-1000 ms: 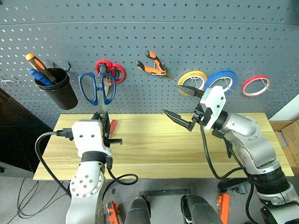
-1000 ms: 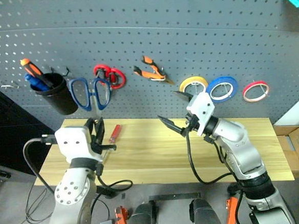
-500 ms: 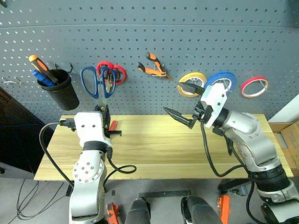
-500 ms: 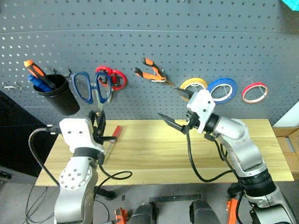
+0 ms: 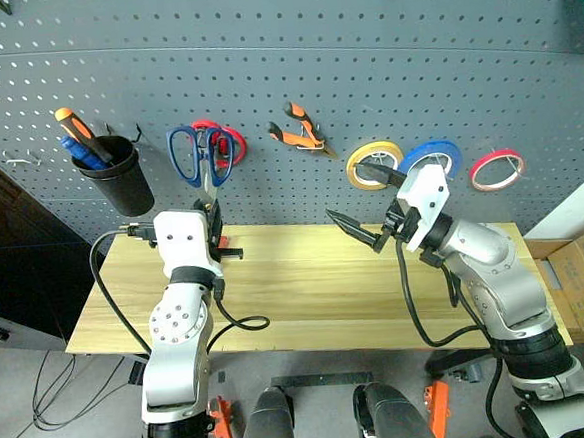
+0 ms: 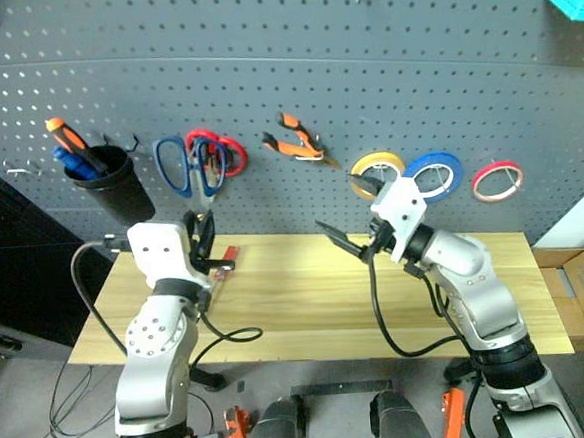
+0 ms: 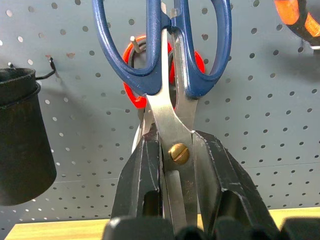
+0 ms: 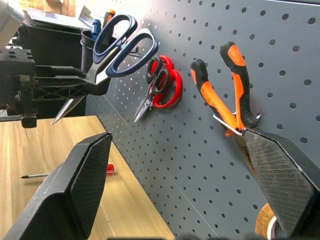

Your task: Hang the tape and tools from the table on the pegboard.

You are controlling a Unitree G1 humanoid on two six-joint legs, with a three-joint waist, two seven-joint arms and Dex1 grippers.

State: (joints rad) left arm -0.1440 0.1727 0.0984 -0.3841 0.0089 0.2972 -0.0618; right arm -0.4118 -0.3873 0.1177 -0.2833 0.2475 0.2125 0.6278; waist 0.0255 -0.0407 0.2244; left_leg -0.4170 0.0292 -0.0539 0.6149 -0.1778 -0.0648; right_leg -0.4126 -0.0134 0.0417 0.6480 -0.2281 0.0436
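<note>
Holding the blue scissors (image 5: pixel 201 157) by their blades, the left gripper (image 5: pixel 212 223) has carried them closer to the pegboard (image 5: pixel 292 69), handles now overlapping the red scissors (image 5: pixel 226 141). The right gripper (image 5: pixel 368 211) stays wide open, empty, above the table (image 5: pixel 307 288).

the counter (image 5: pixel 308 298) is bare wood between the two arms, with a red-handled screwdriver (image 6: pixel 225 260) near its back left edge. on the pegboard (image 5: pixel 292 69), the red-handled scissors (image 5: pixel 229 143) crowd the hook just behind the blue-handled scissors (image 5: pixel 201 157), black cup (image 5: pixel 116 176) to the left, pliers (image 5: pixel 301 130) to the right.
</note>
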